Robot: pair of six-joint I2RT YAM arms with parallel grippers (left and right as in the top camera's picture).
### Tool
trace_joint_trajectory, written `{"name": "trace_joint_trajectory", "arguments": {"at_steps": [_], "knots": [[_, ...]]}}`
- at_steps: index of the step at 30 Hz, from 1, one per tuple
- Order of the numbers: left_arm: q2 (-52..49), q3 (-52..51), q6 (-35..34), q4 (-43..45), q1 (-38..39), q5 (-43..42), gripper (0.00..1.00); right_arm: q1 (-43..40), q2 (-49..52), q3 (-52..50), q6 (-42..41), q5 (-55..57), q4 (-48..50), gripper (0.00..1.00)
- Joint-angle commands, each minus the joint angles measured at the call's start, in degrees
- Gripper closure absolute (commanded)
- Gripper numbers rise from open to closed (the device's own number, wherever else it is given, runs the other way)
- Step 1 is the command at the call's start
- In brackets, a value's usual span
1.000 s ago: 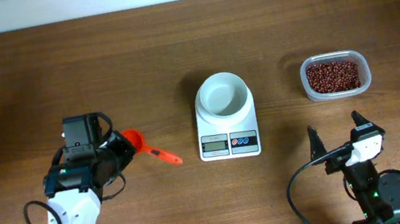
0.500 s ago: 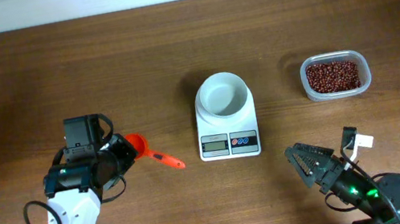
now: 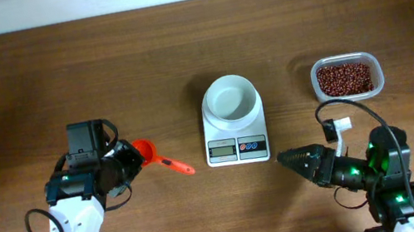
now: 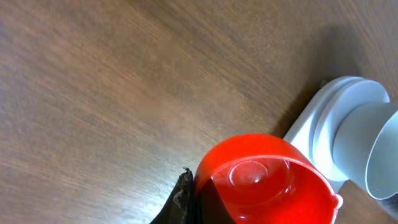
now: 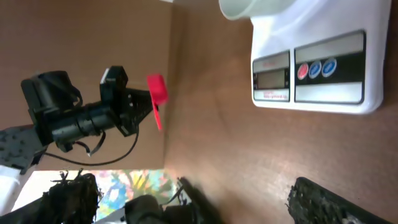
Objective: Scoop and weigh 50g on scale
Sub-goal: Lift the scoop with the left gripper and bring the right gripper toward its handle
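- Overhead view: white kitchen scale [image 3: 236,138] sits mid-table [image 3: 178,45], with its round white bowl [image 3: 230,98] on the platform and the display and buttons on the robot's side.
- Red-brown beans [image 3: 344,79] lie heaped in a clear tub [image 3: 378,75] to the right of the scale, well apart from it.
- Left gripper [image 3: 131,158] is left of the scale, its fingers closed on the cup end of an orange-red scoop [image 3: 157,158]. The handle juts toward the scale without touching it.
- Left wrist view: the scoop's cup fills the lower frame, tight against a dark finger [image 4: 180,199]. The scale and bowl show beyond it at the right edge.
- Right gripper [image 3: 298,158] lies near the scale's front right corner. Its fingers point left and are spread wide, with nothing between them.
- Right wrist view: the scale's grey display and three buttons are near, and the scoop shows at the left gripper's tip.
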State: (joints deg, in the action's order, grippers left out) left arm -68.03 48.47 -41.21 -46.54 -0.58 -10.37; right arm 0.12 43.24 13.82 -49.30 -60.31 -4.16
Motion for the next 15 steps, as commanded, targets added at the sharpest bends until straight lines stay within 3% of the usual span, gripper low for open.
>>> {"name": "trace_joint_trajectory", "arguments": {"at_steps": [1,5,9,11,15], "knots": [[0.5,0.0,-10.2,-3.8,-0.3,-0.9,1.00,3.7,2.5,1.1,1.1,-2.0,1.2,0.01],[0.5,0.0,-12.9,-5.0,2.9,-3.5,1.00,15.6,2.9,1.1,-0.7,9.3,7.5,0.01],[0.5,0.0,-18.4,-5.0,10.9,-4.3,1.00,26.0,2.9,1.1,-2.5,19.0,13.4,0.01],[0.4,0.0,-22.6,-5.0,14.9,-4.2,1.00,30.4,2.9,1.1,-7.0,26.5,13.4,0.00],[0.4,0.0,-32.1,-5.4,19.3,-3.7,1.00,35.1,3.3,1.1,-7.1,30.7,16.7,0.06]]}}
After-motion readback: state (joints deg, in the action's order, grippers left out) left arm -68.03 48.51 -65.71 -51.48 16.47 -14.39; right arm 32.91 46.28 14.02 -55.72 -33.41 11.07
